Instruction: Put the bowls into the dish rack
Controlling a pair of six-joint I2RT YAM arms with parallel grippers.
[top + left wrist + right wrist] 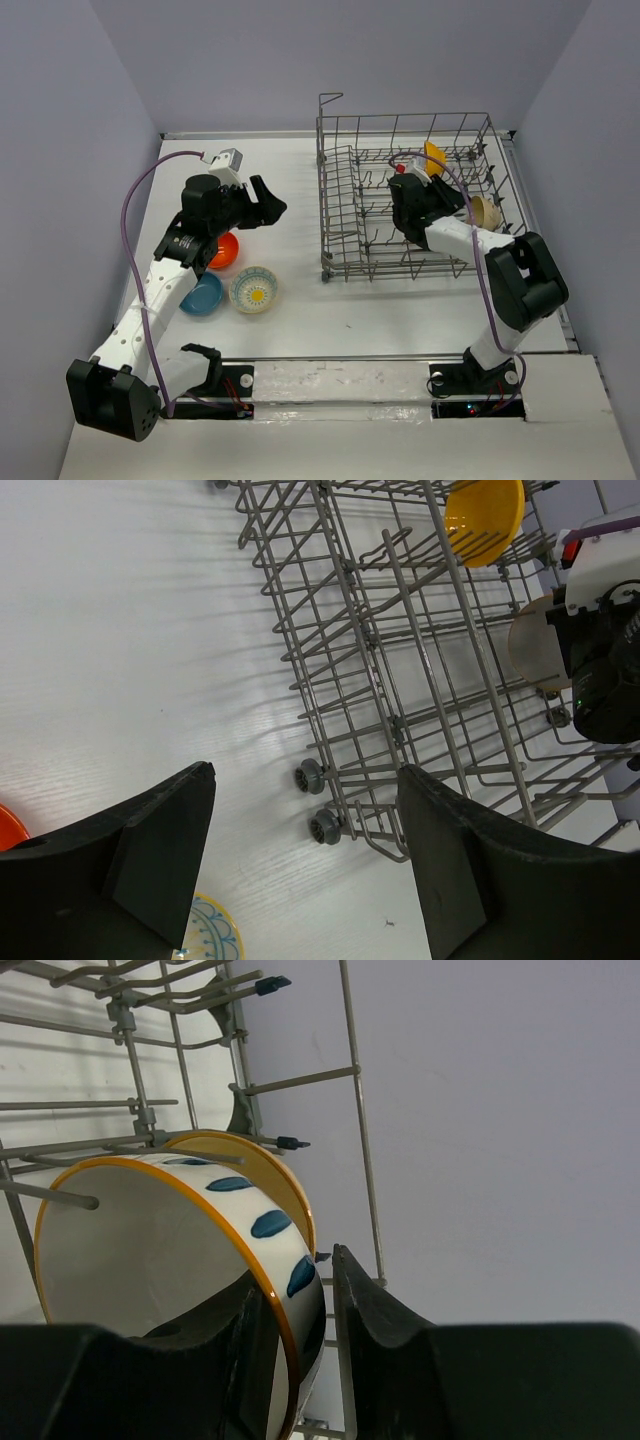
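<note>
**White bowl going in on edge at the right side of the rack**

The white bowl (pixel 150 1250), orange at the rim with blue dabs outside, stands on edge inside the dish rack (pixel 340 215). It is tipped against a tan bowl (pixel 285 1175) directly behind it, close to the rack's tall right-side wires. A tine (pixel 60 1197) crosses in front of its mouth. I'd say it is set on edge like that so the tines can prop it and it nests with its neighbour.

The right arm's fingers (pixel 385 1330) straddle the bowl's wall, one inside the bowl and one outside, and they are set narrow. A thin dark sliver shows between the outer finger and the wall, so I cannot tell whether they are pinching it or have just let go.

From above, the tan bowl (pixel 485 210) also sits on edge toward the rack's right side.

Left of the rack, on the counter (pixel 300 320), three bowls wait close together: an orange-red bowl (pixel 226 250), a blue bowl (pixel 203 296) and a flower-patterned bowl (pixel 254 290).

The left arm's fingers (pixel 150 850) hang above the counter between those bowls and the rack. They are spread wide with nothing between them, and they face the rack's wheeled corner. They look to me to be keeping clear while the right arm works, and are well placed for the next pick.
</note>
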